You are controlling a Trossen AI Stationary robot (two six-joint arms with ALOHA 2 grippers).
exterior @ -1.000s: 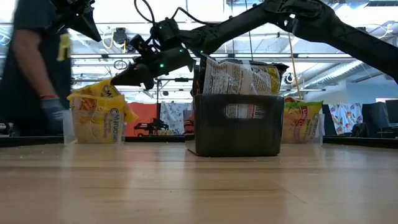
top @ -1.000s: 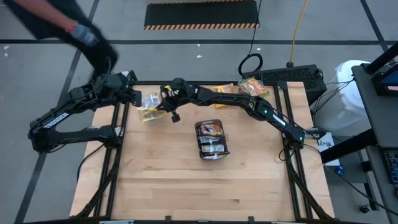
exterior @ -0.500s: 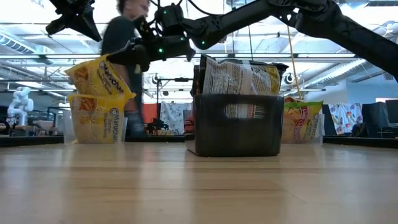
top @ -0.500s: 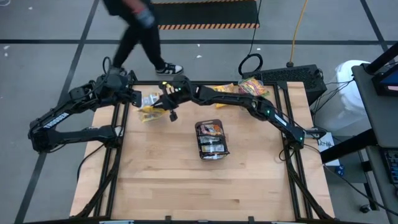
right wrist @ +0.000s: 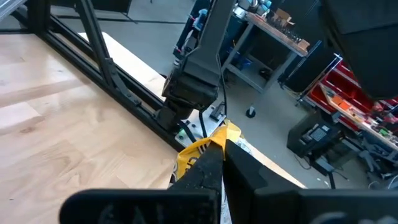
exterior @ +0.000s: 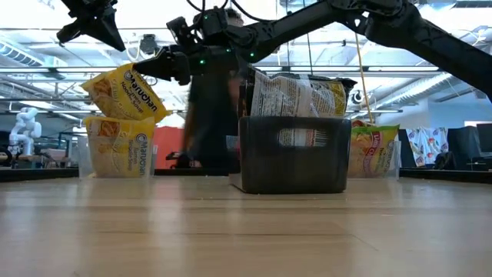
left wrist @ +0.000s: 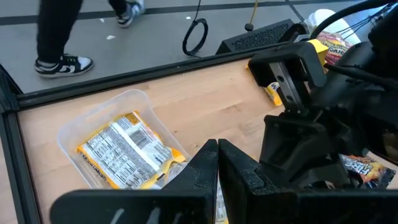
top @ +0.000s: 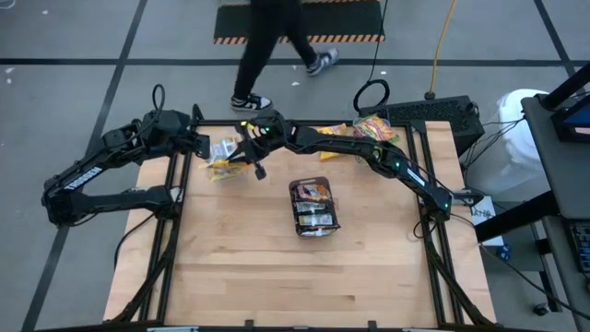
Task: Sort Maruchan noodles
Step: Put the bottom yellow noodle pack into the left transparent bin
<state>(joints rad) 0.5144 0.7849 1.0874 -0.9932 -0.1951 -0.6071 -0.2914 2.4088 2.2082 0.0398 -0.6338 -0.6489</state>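
Fingers (right wrist: pixel 219 149) (right) pinch yellow packet (exterior: pixel 125 91), seemingly airborne

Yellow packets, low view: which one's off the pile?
The tilted packet, pinched at its upper corner by the right hand above the left tub. The other yellow packets sit inside that tub.

A light wooden table (top: pixel 277 267) stands on a black frame over a grey floor. Near its middle sits a dark grey tray (exterior: pixel 292 154). A clear plastic tub (left wrist: pixel 102 124) rests by the far left corner, another clear tub (exterior: pixel 374 163) by the far right. Beyond the far edge a person (top: pixel 272 41) in dark trousers and black-and-white sneakers walks past, near a striped floor mat (top: pixel 300 20) and a coiled black cable (top: pixel 371 94)
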